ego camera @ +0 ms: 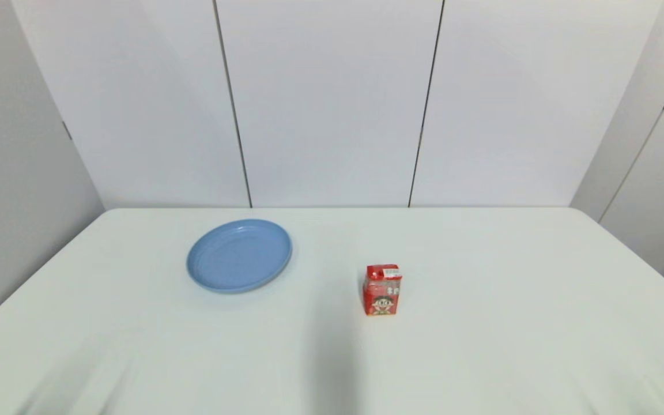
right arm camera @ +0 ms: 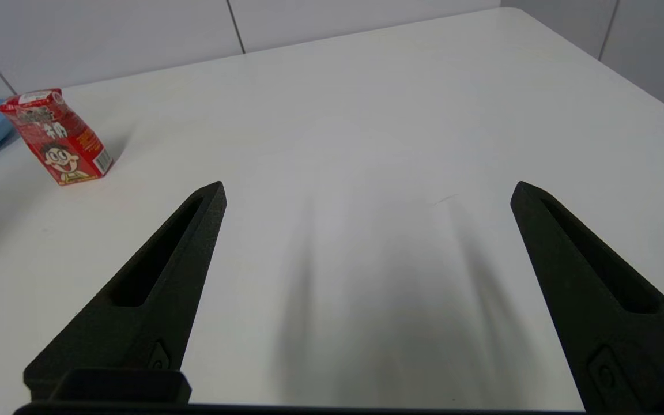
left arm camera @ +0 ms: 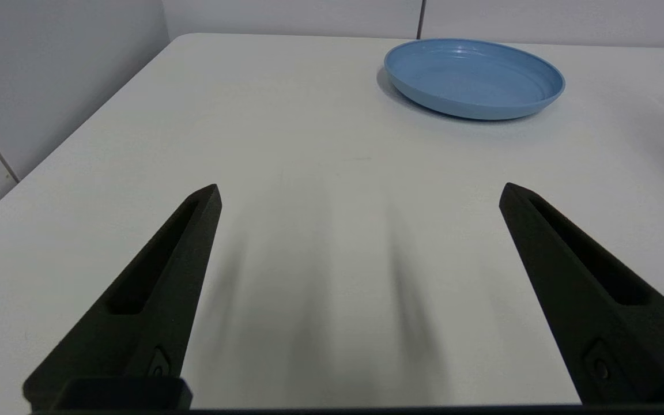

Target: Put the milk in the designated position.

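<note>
A: Risks first. We see the milk (ego camera: 382, 290) standing upright on the white table (ego camera: 510, 323), just right of centre, well apart from the blue plate (ego camera: 238, 255) on the left. It's a small, light carton, so we'd judge that a finger clipping its side on the way in could tip it or skate it away.

B: Agreed. Also there's no marker for the designated position, just bare tabletop, so we could drop it in the wrong patch or drift toward the plate, which isn't the target.

A: Grippers?

B: Neither arm shows in the head view. From the right wrist view, the right gripper (right arm camera: 366, 193) has its fingers spread wide, nothing between them, low over bare table; the milk (right arm camera: 58, 138) sits off to one side ahead of it, not lined up with the gap. That offset is a risk if we'd close without re-centring.

A: Left?

B: The left gripper (left arm camera: 359, 193) is also spread wide, holding nothing, over bare table with the plate (left arm camera: 474, 78) farther ahead. Looks idle. Nothing touches the carton yet.
</note>
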